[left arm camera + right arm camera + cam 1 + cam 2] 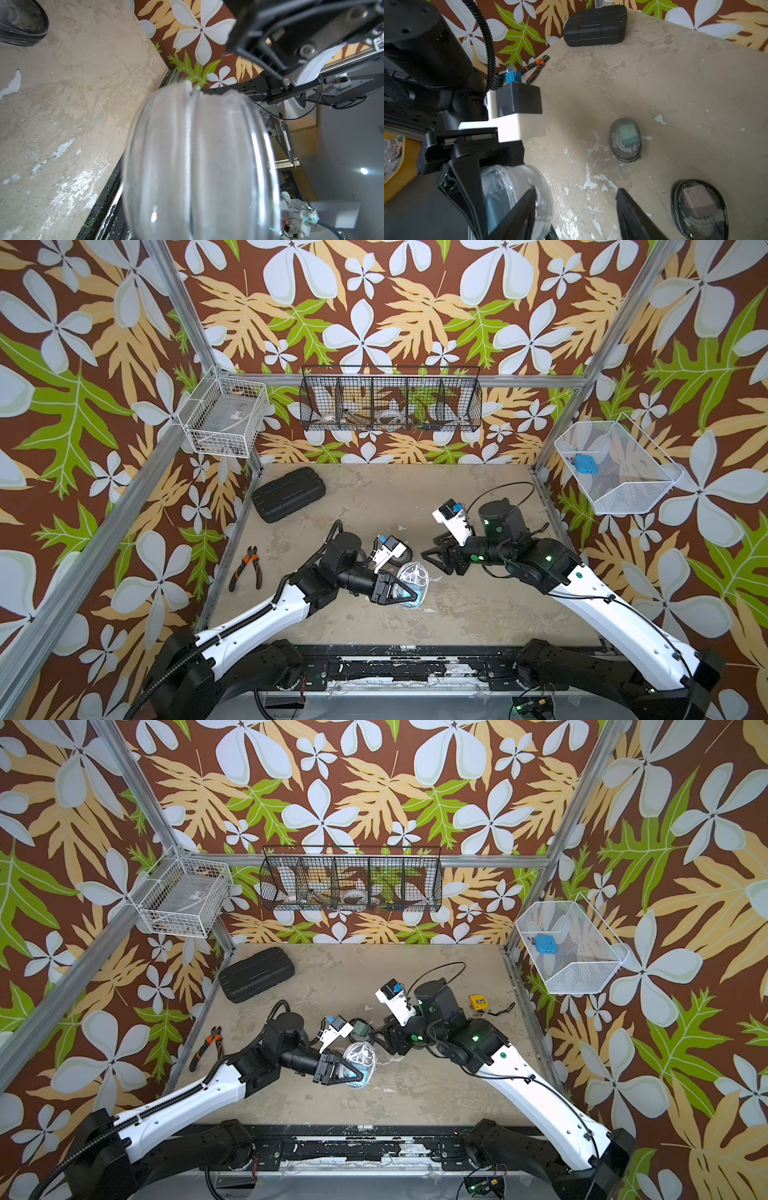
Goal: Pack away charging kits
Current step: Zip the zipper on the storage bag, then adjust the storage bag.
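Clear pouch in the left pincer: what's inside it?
A coiled white cable and a teal plug show through the clear pouch. The left pincer covers part, so anything else inside is hidden.

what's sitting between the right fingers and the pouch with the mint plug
Nothing visible. In the right wrist view only bare table lies between the open right gripper and the mint-plug pouch. The pink-plug pouch sits off to one side.

light: bright, even | shadows: soft | left wrist: clear pouch [199, 166] blurred
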`<action>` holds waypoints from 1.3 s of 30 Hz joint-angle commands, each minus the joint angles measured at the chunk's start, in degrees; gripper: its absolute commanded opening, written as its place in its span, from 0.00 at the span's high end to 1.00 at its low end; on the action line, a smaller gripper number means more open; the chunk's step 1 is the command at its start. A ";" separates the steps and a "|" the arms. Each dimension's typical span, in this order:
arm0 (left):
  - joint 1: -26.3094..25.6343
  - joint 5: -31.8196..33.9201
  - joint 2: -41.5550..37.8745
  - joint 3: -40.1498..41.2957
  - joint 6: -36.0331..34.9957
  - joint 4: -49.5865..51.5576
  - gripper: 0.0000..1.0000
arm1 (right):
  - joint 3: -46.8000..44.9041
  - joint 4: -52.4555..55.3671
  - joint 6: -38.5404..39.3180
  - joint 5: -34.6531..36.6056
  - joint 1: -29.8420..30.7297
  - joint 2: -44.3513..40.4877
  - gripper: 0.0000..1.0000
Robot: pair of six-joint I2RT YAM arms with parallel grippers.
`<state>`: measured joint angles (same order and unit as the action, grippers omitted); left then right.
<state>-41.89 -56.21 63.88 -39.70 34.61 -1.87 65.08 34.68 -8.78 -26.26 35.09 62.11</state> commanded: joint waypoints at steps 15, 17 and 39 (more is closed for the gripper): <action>-2.37 0.68 8.72 -11.44 -23.97 21.58 1.00 | -10.18 -3.50 -2.79 -30.47 -2.57 -2.47 0.21; -2.44 0.62 8.57 -11.84 -24.14 21.56 1.00 | -11.24 -2.25 -1.91 -29.23 -2.40 -2.12 0.21; -2.65 3.43 1.89 -8.76 -22.24 20.47 0.71 | -17.63 -23.15 -20.73 -30.16 2.96 -3.86 1.00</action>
<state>-44.66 -54.17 66.98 -49.19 9.39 24.47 48.18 18.13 -22.70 -54.33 37.85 58.81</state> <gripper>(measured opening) 0.339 0.053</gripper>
